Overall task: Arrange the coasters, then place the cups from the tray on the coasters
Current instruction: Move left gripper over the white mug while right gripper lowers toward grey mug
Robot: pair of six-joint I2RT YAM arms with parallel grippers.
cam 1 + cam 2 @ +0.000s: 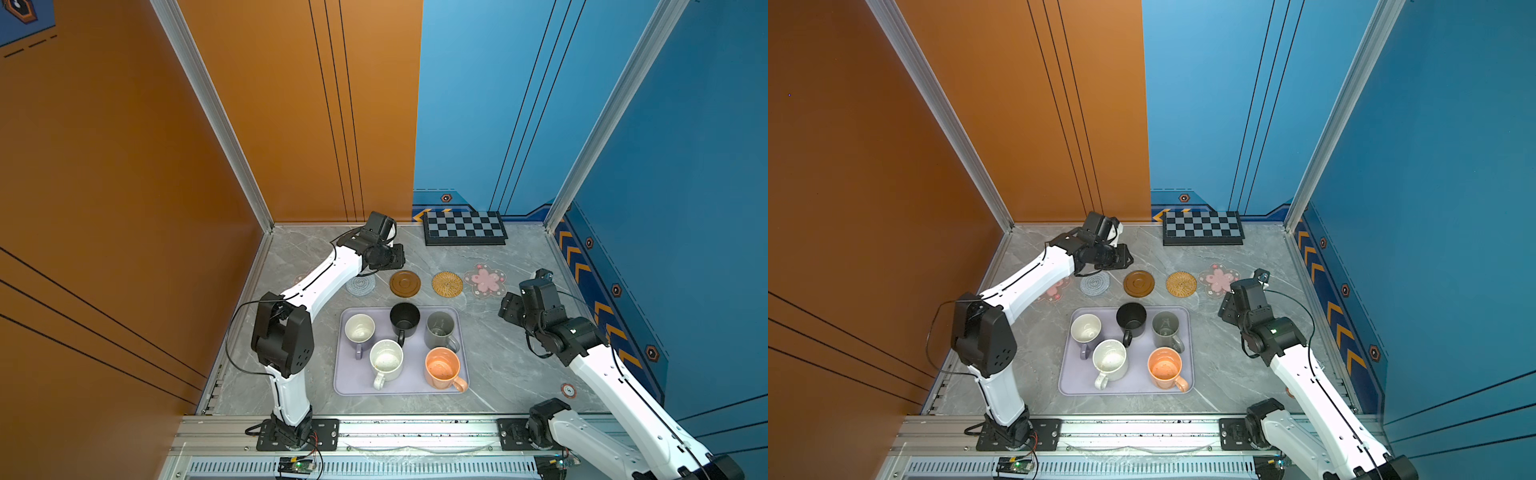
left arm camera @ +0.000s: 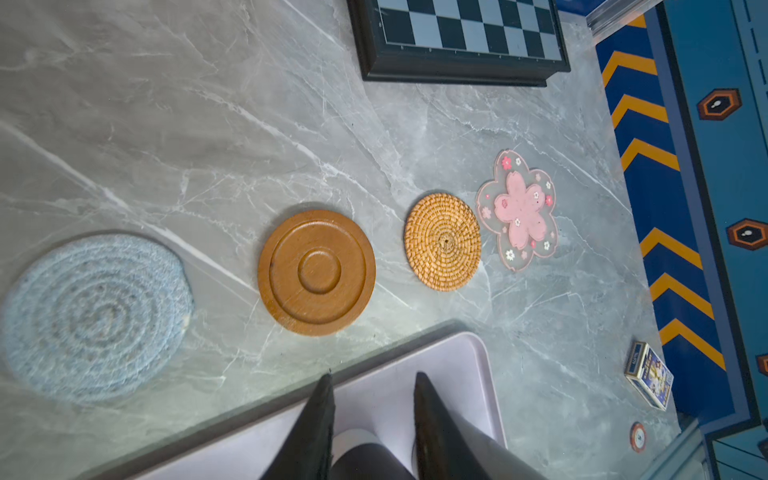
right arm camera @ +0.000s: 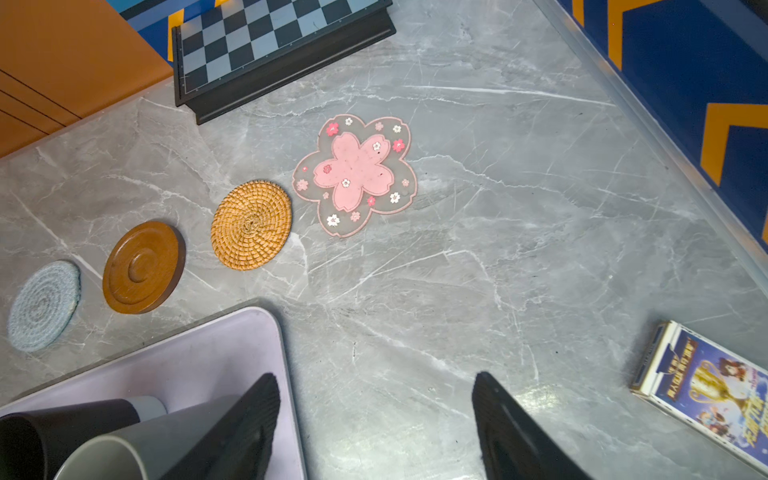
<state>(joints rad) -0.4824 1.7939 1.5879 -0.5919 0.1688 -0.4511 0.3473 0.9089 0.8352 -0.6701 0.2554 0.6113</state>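
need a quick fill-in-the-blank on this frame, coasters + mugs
1. The lavender tray holds ___ mugs.
2. Between the grey-white spiral coaster and the rattan coaster lies the ___ coaster.
3. The white speckled mug shares the tray's near row with the ___ mug.
4. The pink coaster beside the rattan one is ___-shaped.
Missing: five; wooden; orange; flower.

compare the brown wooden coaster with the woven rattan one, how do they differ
Surface: the wooden coaster is smooth with raised rings; the rattan coaster is a woven spiral. Colour: the wooden coaster is darker brown, the rattan coaster lighter golden tan. Neighbours: the wooden coaster lies beside the grey-white spiral coaster, the rattan coaster beside a pink flower coaster. Shared: both are round, lie flat on the table and carry no cup.
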